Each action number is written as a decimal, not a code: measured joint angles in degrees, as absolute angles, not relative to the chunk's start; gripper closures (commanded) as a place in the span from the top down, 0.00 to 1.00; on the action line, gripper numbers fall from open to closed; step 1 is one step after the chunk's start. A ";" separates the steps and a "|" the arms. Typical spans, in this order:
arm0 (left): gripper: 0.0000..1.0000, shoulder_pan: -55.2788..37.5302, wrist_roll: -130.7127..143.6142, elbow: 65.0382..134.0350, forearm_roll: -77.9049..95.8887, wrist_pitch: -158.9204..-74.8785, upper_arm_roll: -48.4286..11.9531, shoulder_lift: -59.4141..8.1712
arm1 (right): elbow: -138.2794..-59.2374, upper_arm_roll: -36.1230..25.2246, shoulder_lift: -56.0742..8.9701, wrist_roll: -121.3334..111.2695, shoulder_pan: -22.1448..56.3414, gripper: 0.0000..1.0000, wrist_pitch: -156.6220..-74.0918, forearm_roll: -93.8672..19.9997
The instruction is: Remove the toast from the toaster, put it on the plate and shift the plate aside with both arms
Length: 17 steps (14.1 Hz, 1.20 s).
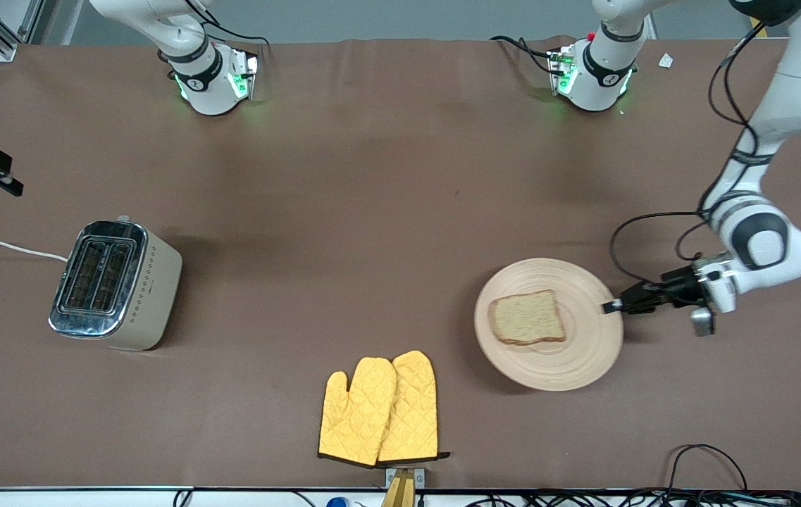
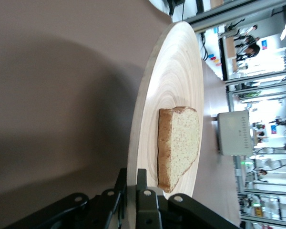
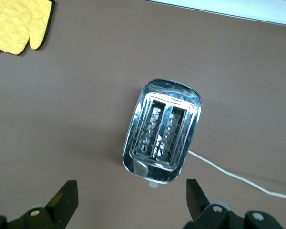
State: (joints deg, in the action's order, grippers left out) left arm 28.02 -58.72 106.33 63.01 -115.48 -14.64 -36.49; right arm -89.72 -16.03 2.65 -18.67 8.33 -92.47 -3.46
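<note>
I am pinching the plate (image 1: pixel 548 324) rim with the left gripper (image 1: pixel 613 305) at the left arm's end of the surface; toast (image 1: pixel 527 317) is lying on it; right gripper (image 3: pixel 131 202) is hanging spread above the empty toaster (image 1: pixel 115 284); tilting the plate could be sliding the toast off.

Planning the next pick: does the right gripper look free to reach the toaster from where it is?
Probably yes. The right gripper is open above the toaster, with nothing between them; both slots look empty.
</note>
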 measured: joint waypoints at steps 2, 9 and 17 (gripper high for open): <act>0.00 33.86 -56.47 104.66 57.05 -111.42 -14.65 -36.50 | -87.39 -15.71 2.64 -14.44 8.33 1.00 -88.57 -2.94; 0.00 40.79 -52.33 101.92 51.52 -105.17 -14.52 -41.43 | -86.90 -15.18 2.21 -6.24 8.38 1.00 -88.05 -1.87; 0.46 41.21 -48.37 100.59 47.01 -103.06 -13.67 -44.10 | -86.57 -14.73 2.05 -3.66 9.52 1.00 -87.91 0.85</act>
State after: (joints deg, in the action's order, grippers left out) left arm 41.21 -48.37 100.59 47.01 -103.06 -13.67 -44.10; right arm -86.57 -14.73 2.05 -3.66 9.52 -87.91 0.85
